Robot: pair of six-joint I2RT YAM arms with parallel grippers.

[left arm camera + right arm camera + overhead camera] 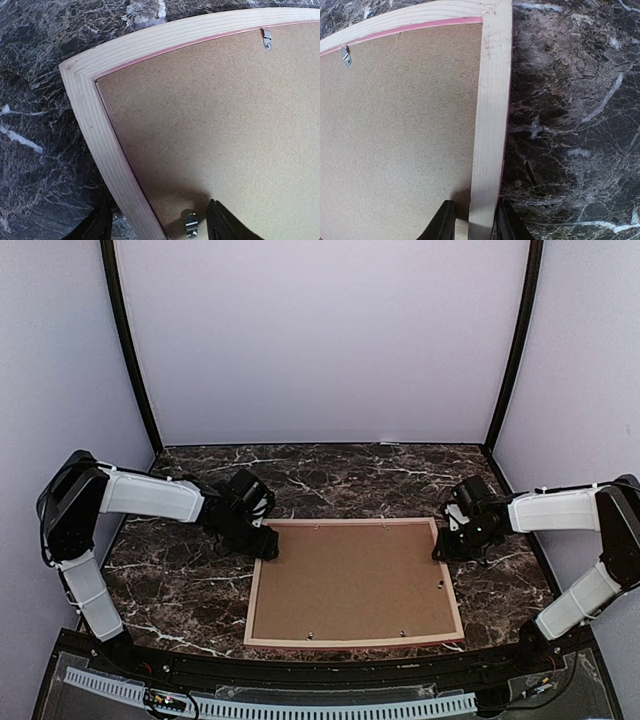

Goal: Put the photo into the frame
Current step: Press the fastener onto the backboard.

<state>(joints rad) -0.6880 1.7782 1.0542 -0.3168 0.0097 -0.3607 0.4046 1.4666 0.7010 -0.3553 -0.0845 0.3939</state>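
Pink-edged pale wood, the frame [350,643] lies back-up on the marble bench [180,590], towards its near edge and a little right of centre. A brown hardboard backing panel [350,580] fills it. The left pincer [266,545] sits at the frame's far left corner, jaws wide apart astride the left rail and a small metal clip [190,223], gripping nothing. The right pincer [442,550] is partly open astride the right rail by the far right corner.

Front of the frame [350,642] faces down, unseen (backing panel [350,580] uppermost).
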